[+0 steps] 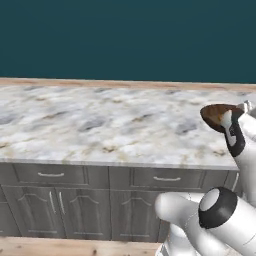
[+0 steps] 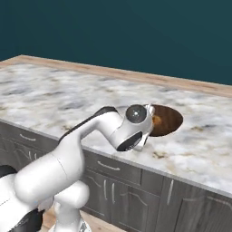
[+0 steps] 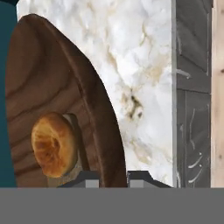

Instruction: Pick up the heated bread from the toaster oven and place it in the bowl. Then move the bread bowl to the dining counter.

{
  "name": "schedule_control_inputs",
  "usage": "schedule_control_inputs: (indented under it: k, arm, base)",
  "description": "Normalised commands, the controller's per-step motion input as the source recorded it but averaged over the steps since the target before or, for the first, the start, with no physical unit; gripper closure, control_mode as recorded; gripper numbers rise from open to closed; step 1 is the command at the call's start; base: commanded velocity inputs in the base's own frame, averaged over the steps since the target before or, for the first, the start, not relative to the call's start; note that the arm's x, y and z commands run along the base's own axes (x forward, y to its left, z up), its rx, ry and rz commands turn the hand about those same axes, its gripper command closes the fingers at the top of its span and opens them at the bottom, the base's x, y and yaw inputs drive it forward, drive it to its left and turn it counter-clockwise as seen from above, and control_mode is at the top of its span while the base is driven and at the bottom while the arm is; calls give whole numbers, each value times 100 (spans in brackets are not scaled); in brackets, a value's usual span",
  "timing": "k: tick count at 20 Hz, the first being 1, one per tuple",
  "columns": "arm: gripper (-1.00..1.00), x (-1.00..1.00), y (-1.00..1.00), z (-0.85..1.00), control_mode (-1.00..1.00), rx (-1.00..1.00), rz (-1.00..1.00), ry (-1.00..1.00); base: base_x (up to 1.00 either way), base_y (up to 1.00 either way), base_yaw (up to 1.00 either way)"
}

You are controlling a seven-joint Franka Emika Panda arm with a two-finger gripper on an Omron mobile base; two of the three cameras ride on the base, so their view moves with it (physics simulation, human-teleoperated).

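The dark brown wooden bowl (image 1: 216, 115) (image 2: 168, 119) (image 3: 52, 96) hangs tilted over the right part of the marble dining counter (image 1: 100, 125) (image 2: 68, 95) (image 3: 140, 65). My gripper (image 1: 226, 121) (image 3: 111, 177) is shut on the bowl's rim, one finger inside and one outside. The heated bread (image 2: 157, 120) (image 3: 52, 145), a small orange-brown bun, lies inside the bowl close to the gripped rim. Whether the bowl touches the counter top I cannot tell. The toaster oven is out of view.
Grey drawers and cabinet doors with silver handles (image 1: 51, 174) (image 2: 108, 166) run under the counter's front edge. A light wood strip (image 1: 125, 83) lines the far edge, with a dark teal wall behind it. The counter top stretches far to the left of the bowl.
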Motion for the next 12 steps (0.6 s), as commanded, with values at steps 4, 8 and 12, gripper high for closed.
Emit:
schedule_control_inputs:
  k: [4,8,12]
  arm:
    - [100,100,85,-8,-100,0,16,28]
    - [100,90,39,-23,-100,0,17,10]
    - [100,94,11,-40,-100,0,23,1]
  base:
    - [0,0,0]
    - [0,0,0]
    - [0,0,0]
